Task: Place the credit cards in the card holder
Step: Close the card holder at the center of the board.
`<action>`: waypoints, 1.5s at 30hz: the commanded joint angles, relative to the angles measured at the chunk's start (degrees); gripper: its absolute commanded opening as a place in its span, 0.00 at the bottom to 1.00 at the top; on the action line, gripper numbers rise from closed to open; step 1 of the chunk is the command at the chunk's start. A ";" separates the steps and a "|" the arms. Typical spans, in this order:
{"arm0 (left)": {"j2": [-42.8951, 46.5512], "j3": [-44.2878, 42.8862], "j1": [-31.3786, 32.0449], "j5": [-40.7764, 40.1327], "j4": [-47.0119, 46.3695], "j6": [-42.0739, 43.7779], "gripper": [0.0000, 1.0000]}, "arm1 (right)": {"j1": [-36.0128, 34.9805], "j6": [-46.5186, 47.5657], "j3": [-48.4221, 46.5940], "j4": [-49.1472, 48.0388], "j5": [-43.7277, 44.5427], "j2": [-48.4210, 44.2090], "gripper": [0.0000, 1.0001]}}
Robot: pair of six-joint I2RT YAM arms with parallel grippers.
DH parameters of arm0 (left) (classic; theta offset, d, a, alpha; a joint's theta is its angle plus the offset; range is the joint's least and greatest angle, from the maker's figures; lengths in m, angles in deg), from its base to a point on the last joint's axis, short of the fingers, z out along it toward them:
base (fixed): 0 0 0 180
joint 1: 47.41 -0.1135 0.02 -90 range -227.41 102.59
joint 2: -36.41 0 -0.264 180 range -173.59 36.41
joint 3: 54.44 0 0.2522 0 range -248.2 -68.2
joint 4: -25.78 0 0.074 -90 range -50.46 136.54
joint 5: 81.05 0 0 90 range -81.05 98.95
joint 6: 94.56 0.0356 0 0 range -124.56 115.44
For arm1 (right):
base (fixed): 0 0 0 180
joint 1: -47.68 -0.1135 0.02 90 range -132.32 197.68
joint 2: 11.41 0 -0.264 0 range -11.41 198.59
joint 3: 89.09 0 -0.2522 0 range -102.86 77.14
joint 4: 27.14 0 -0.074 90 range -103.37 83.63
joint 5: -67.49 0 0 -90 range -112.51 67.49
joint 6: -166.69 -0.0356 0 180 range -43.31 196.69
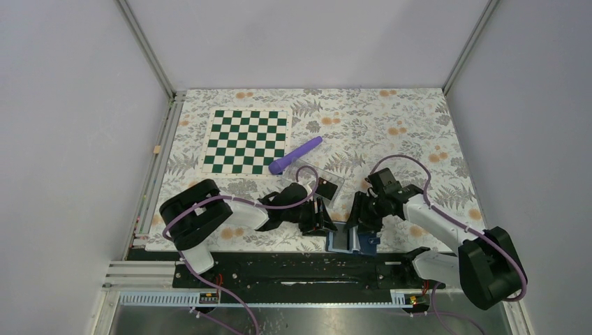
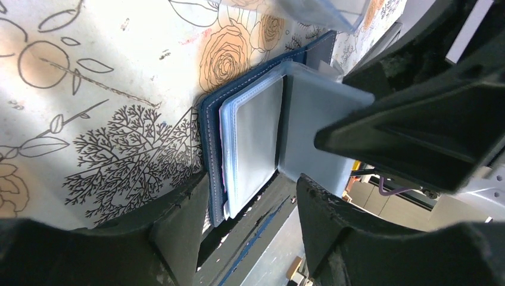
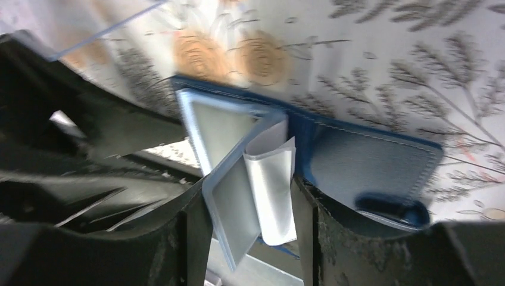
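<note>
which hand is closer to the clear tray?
Left hand, right beside the clear tray; the right hand is farther off, at the card holder's other side.

A table point(image 1: 405, 118) with a cloth of leaves and orange flowers fills the middle of the top view. A green and white checker board point(image 1: 246, 142) lies flat on its upper left part. A purple stick point(image 1: 296, 155) lies tilted just beside the board's right edge. A clear plastic tray point(image 1: 336, 179) sits near the stick, just below it. Grey walls point(image 1: 70, 105) stand around the table.
</note>
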 commanded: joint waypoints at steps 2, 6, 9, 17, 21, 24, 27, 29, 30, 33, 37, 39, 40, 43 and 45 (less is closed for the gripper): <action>-0.05 1.04 0.32 0.15 -2.15 0.81 0.56 | -0.17 -1.71 0.51 -6.79 -10.20 -2.31 0.55; 0.55 0.97 0.31 0.09 -2.38 0.79 0.56 | -0.17 -2.02 2.20 -11.86 -14.29 2.26 0.54; 1.10 1.37 0.11 -0.15 -2.63 0.73 0.56 | -0.38 -3.63 3.74 -18.33 -19.45 5.57 0.54; 1.49 2.87 -0.34 -0.42 -4.00 -0.08 0.56 | -0.79 -0.62 1.49 -14.79 -16.72 6.48 0.56; 1.79 0.83 -0.35 -2.46 3.64 2.18 0.56 | -0.79 1.85 -0.05 -8.64 -11.77 1.46 0.55; 3.28 -1.70 -0.31 -6.23 12.96 5.42 0.57 | -0.81 3.05 0.09 -3.99 -6.75 -2.77 0.52; 4.39 -3.49 -0.19 -9.50 19.22 7.69 0.60 | -0.78 2.82 1.55 -1.42 -3.01 -5.69 0.48; 3.87 -3.96 -0.16 -9.62 19.55 7.99 0.61 | -0.74 2.28 2.93 -1.55 -2.20 -5.83 0.46; 3.31 -4.15 -0.17 -9.12 18.90 7.94 0.62 | -0.78 2.10 3.45 -1.56 -1.77 -5.33 0.45; 0.67 -3.93 -0.09 -6.34 13.82 6.41 0.62 | -0.78 2.19 4.09 -1.59 -0.71 -2.52 0.43; -2.26 -2.94 0.13 -2.81 6.15 3.76 0.63 | -0.87 1.71 4.49 -4.40 -2.87 0.36 0.42; -3.13 -2.29 0.11 -1.18 2.06 2.56 0.63 | -0.95 1.29 4.58 -6.61 -3.96 1.73 0.42; -3.59 -2.10 0.09 -0.46 0.35 2.07 0.63 | -1.08 1.37 4.41 -7.31 -4.13 2.75 0.41; -4.13 -1.84 0.13 0.95 -3.31 1.16 0.63 | -1.39 1.34 4.26 -8.95 -5.08 5.70 0.41; -3.10 -1.01 0.09 1.16 -5.94 0.60 0.62 | -1.48 0.85 4.80 -10.62 -5.96 6.42 0.41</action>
